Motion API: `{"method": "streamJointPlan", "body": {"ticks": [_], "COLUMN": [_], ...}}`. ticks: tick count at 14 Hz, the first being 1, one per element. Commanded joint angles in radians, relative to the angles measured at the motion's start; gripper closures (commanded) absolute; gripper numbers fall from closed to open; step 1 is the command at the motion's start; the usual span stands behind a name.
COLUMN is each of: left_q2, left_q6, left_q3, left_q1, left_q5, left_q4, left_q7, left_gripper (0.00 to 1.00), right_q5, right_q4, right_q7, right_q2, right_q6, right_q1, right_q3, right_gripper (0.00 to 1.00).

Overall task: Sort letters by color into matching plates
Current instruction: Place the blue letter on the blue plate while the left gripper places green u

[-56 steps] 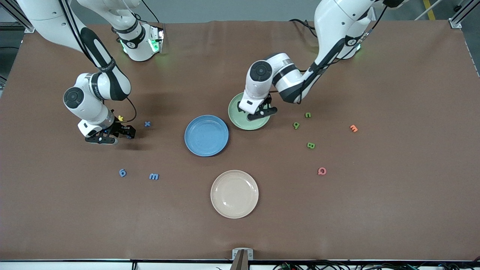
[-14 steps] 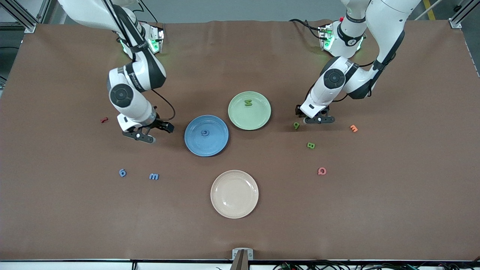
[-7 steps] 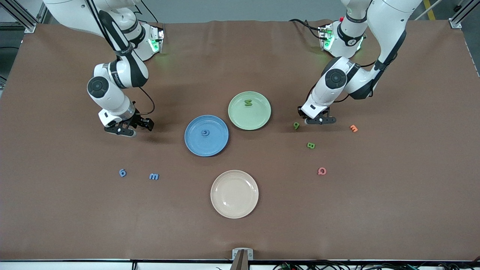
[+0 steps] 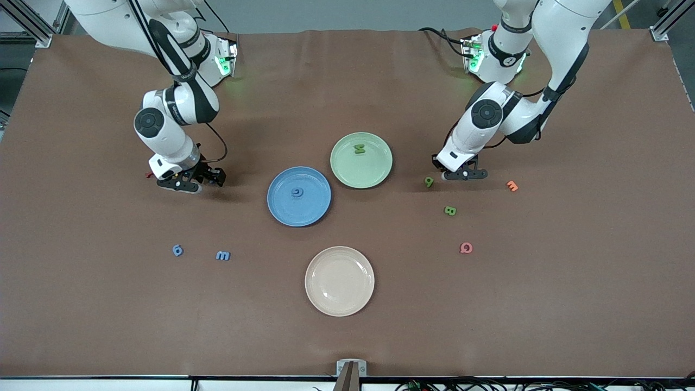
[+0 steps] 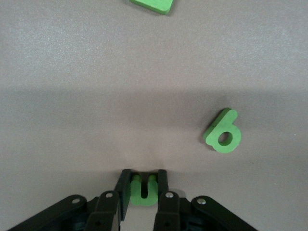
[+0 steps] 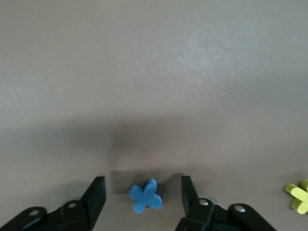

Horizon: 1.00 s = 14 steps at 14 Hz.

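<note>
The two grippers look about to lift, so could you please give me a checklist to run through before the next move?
1. Left gripper shut on the green u piece: ok.
2. Green 9 apart from that grip: ok.
3. Right gripper jaws either side of the blue x piece: ok.
4. Right jaws touching it: not ok, gaps show.
5. Green plate and blue plate have bare room: ok.

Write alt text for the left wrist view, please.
The left gripper is shut on a green u-shaped letter on the brown table. A green 6 lies nearby, and another green piece shows at the edge.
</note>
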Motion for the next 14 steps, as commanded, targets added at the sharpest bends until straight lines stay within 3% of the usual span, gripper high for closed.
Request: {"method": "streamJointPlan", "body": {"ticks": [1,3,4,8,14], "left_q2": [0.0,-0.01,-0.018,-0.027,0.005], "left_q6": [0.014,0.01,0.003,-0.091,-0.2], "left_q3": [-0.003,-0.006,-0.006,-0.047,-0.156], "left_q1": [0.005,0.005,0.005,0.002,-0.02], "left_q5": [0.024,0.024,0.023,0.023,0.011], "left_q4": [0.003,0.009,0.015,0.075,0.176], "left_q7": [-0.013,-0.016,-0.018,-0.076,-0.225], "left_gripper": [0.82,0.82,0.82,0.82,0.82], "right_q5": [-0.008,-0.008,-0.008,-0.006,-0.006], "right_q4": [-0.017,-0.018,-0.018,-0.019,0.032], "right_q7": [-0.004,-0.002,-0.001,0.012,0.126], "right_q2": [0.003,0.011,0.011,0.012,0.005], "right_q6": [0.022,0.022,0.022,0.016,-0.034], "right_q1": [-0.005,-0.003,-0.003,-0.002,0.055], "right_q3": [0.007,0.007,0.007,0.007,0.013], "right_gripper": [0.39,0.43,0.49,0.97,1.0]}}
